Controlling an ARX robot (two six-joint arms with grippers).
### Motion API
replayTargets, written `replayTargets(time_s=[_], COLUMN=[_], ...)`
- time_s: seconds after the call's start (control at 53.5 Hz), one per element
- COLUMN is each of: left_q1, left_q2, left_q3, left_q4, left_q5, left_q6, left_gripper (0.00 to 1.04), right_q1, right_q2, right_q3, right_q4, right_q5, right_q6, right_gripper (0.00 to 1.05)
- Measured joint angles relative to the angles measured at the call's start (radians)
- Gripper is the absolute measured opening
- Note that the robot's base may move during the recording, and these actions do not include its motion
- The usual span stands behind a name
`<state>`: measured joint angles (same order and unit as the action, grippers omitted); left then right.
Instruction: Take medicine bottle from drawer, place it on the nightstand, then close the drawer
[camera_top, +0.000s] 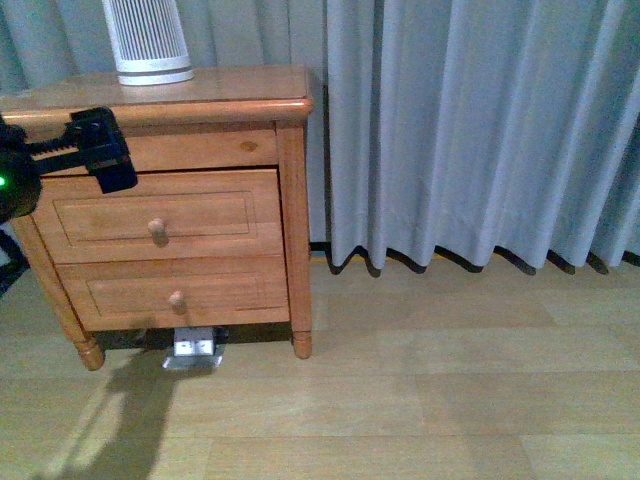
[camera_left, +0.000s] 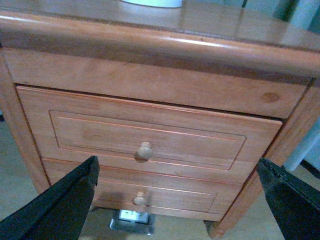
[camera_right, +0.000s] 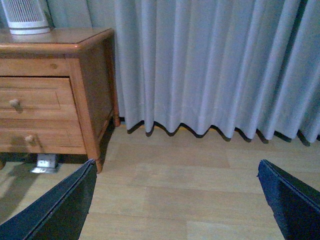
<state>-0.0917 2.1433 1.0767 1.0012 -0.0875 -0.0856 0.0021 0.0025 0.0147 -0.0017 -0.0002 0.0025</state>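
The nightstand (camera_top: 250, 95) stands at the left against the curtain. Its upper drawer (camera_top: 215, 215) has one round knob (camera_top: 157, 228), and its front stands slightly proud of the frame. Nothing of its inside shows. The medicine bottle is out of view. My left gripper (camera_top: 100, 150) is open and empty, close in front of the nightstand's upper left, level with the rail above the drawer. In the left wrist view the drawer (camera_left: 100, 130) and its knob (camera_left: 145, 150) lie between the spread fingers of the left gripper (camera_left: 177, 162). My right gripper (camera_right: 175, 165) is open and empty over bare floor, right of the nightstand (camera_right: 90, 75).
A tall white ribbed device (camera_top: 148, 40) stands on the nightstand's top at the back left. The lower drawer (camera_top: 230, 290) is shut. A metal floor socket (camera_top: 195, 348) sits under the nightstand. A grey curtain (camera_top: 470, 130) hangs behind, above a wooden floor (camera_top: 430, 390).
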Motion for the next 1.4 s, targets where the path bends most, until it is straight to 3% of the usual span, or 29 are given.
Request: replayTargets(time_s=[0.317,0.878,1.401], left_q1=[0.01,0.041,0.055], left_q2=[0.323,0.597,0.705], left_q3=[0.315,0.752,0.956], left_q4=[-0.035,-0.212,-0.323], left_q5=[0.002,0.002,0.013], left_q6=[0.09,0.115,0.156], left_gripper=[0.98,0.98,0.98], right_q1=[0.0,0.0,0.0], right_q2=[0.0,0.0,0.0], right_q3=[0.0,0.0,0.0], right_q4=[0.0,0.0,0.0], right_q5=[0.0,0.0,0.0], right_q6=[0.0,0.0,0.0], right_gripper=[0.98,0.98,0.98])
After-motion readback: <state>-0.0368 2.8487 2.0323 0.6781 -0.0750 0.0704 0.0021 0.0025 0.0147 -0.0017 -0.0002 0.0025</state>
